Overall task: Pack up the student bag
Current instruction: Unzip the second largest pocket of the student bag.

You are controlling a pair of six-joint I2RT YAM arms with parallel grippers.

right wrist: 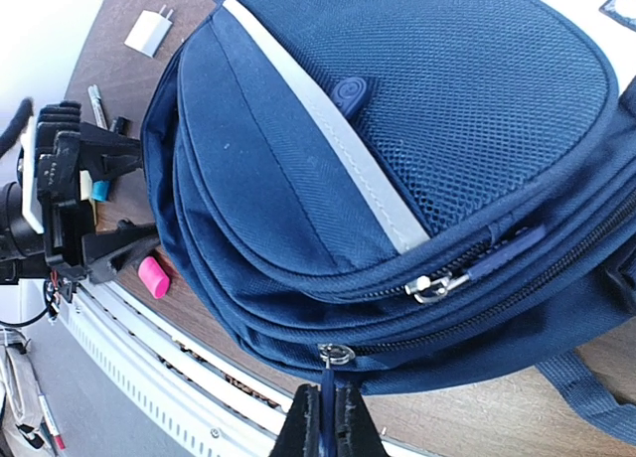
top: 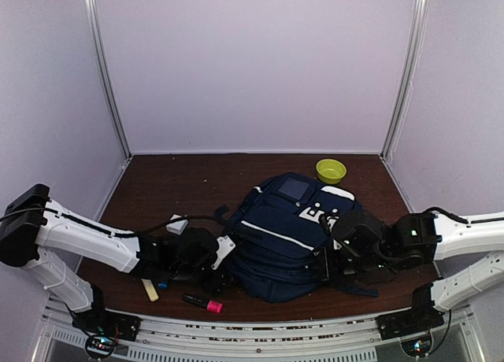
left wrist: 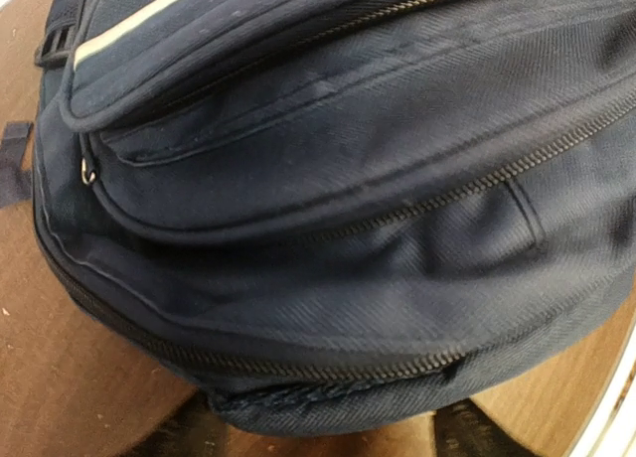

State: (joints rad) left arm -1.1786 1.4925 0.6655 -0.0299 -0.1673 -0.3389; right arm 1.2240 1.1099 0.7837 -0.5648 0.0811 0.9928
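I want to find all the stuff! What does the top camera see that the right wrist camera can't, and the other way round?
Only the top view shows the green bowl behind the bag. Only the right wrist view shows the zip pull, pinched in the shut right gripper. Both show the bag, the white charger, the pink marker and the open left gripper beside the bag.

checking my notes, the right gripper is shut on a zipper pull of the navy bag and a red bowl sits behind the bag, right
Not quite: the bowl is yellow-green, not red, as the top external view shows. The right gripper is shut on a zipper pull of the navy bag.
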